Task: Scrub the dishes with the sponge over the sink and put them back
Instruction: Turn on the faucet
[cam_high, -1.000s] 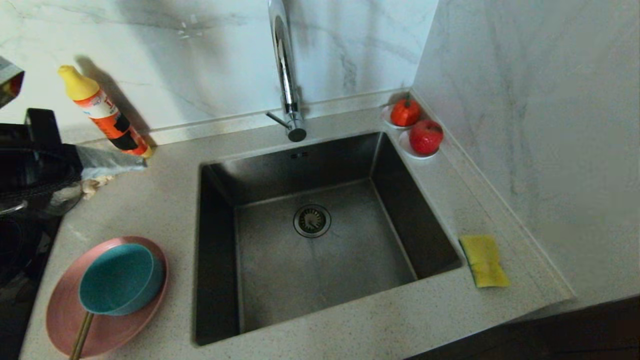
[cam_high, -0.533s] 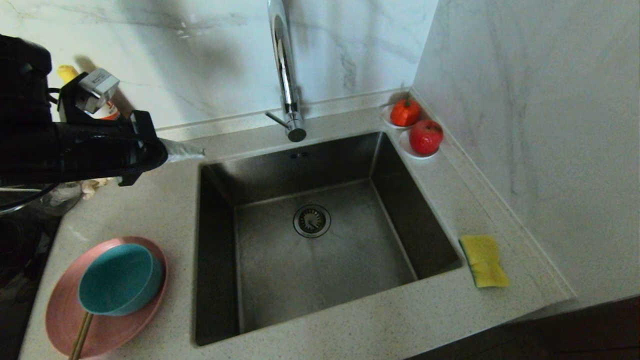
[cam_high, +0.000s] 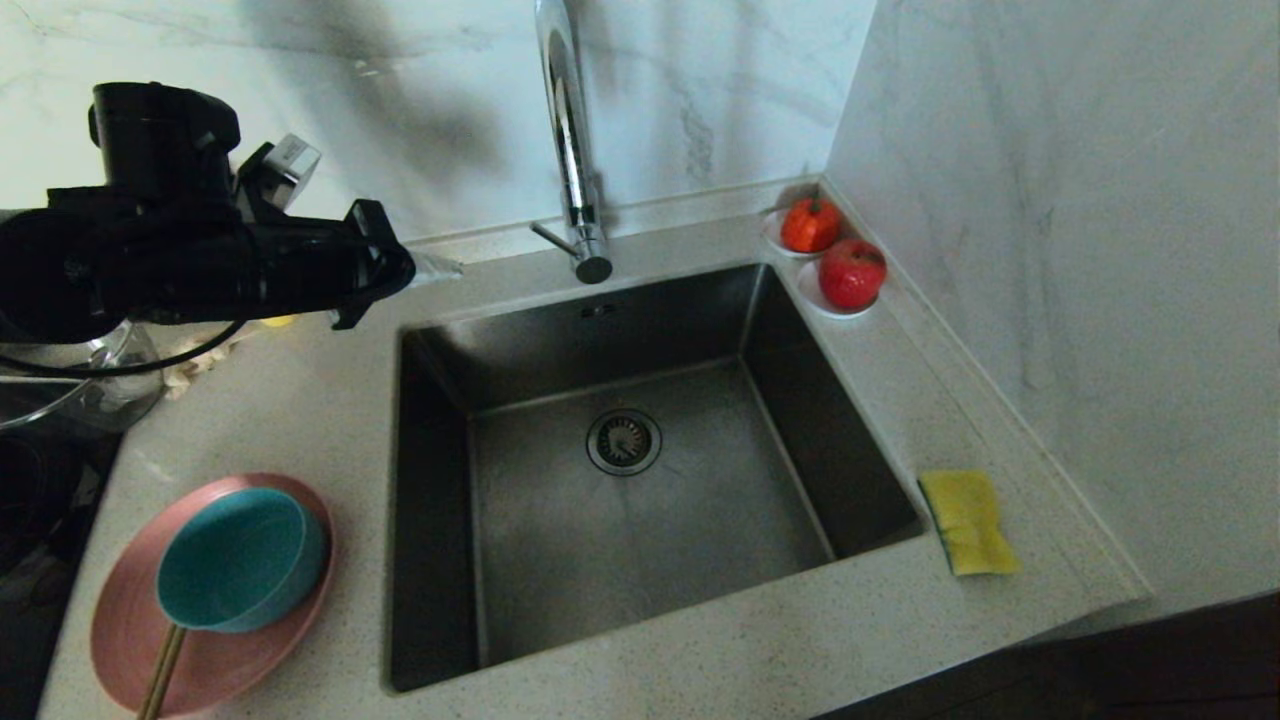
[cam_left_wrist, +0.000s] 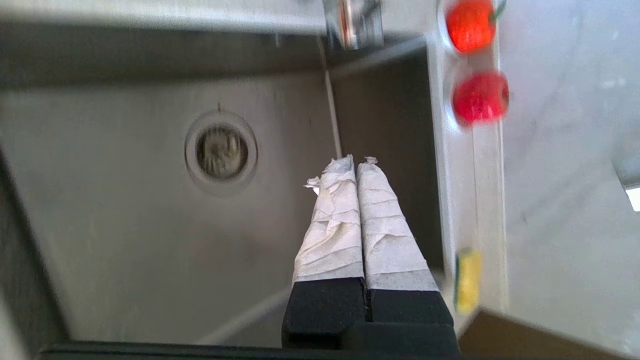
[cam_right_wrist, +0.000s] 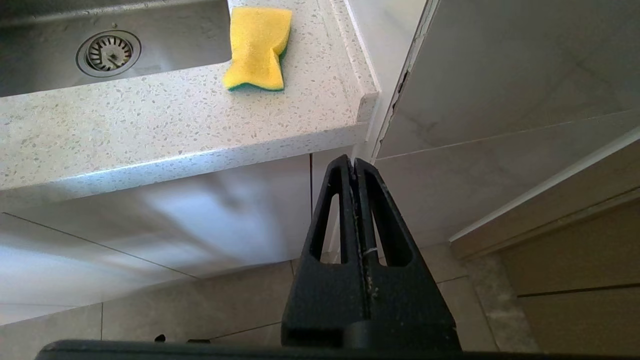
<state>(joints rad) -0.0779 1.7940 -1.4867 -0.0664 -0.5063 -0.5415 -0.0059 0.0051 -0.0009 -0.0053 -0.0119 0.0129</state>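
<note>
While the pink plate (cam_high: 130, 640), the teal bowl (cam_high: 240, 555) standing on it and the wooden stick (cam_high: 160, 672) leaning out from under the bowl lie untouched on the tabletop (cam_high: 330, 420) left of the sink (cam_high: 620, 560), the left arm has swung into the head view from the left edge over the last second. A second ago only its tip showed at that edge; now the left gripper (cam_high: 440, 268) reaches to the sink's back left corner, well apart from the dishes and high above them. The scrubbing has therefore not begun, and the arm appears to be only setting out, passing the dishes rather than lowering to them. The sponge (cam_high: 968, 522) rests yellow face up on the tabletop just beside the sink's right rim, also unmoved. In pose, the left arm lies nearly level and points toward the tap (cam_high: 570, 150); its wrist view looks down into the basin, with the drain strainer (cam_left_wrist: 221, 152) and two red fruits (cam_left_wrist: 480, 97) on saucers in sight. Its tape-wrapped fingers (cam_left_wrist: 335, 220) are pressed together, holding nothing. The right gripper (cam_right_wrist: 356, 167) hangs parked in front of the tabletop edge, higher than the tabletop, its fingers likewise pressed together and empty.
</note>
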